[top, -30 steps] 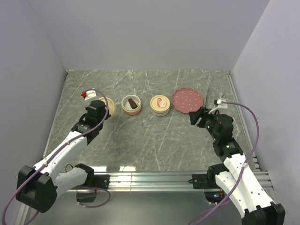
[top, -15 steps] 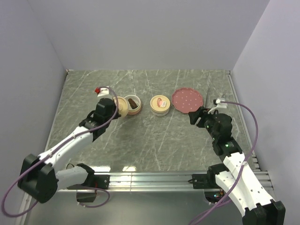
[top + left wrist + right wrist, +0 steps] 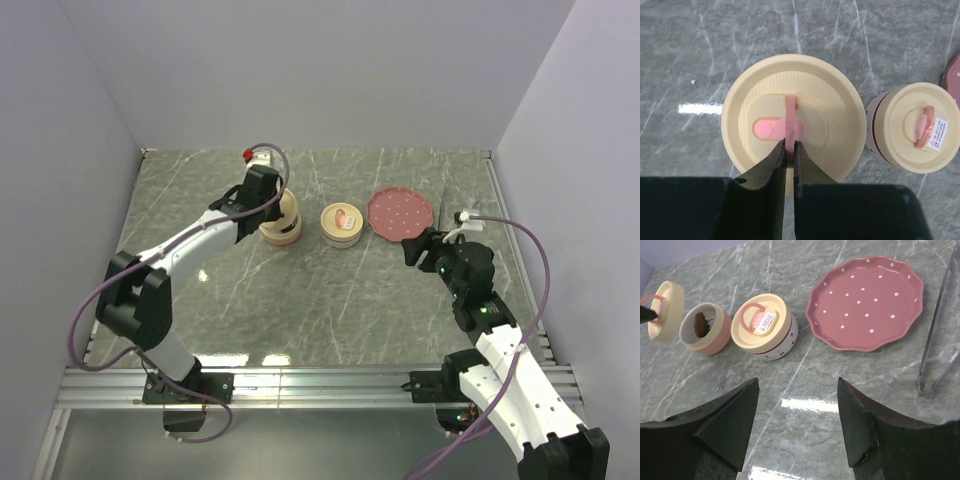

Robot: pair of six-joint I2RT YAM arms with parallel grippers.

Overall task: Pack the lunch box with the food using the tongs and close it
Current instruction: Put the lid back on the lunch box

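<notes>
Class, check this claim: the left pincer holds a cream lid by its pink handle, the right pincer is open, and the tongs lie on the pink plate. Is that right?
One error: the tongs lie on the table beside the pink plate, not on it; the right wrist view shows this. The left pincer does grip the cream lid; the right pincer is open.

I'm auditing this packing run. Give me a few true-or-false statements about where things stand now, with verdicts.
The left claw is shut on the pink handle of the cream lid. True.
The right claw holds the tongs. False: it is open and empty; the tongs lie beside the pink plate.
Food sits on the pink plate. False: the plate is bare.
The container nearest the plate has its lid on. True.
</notes>
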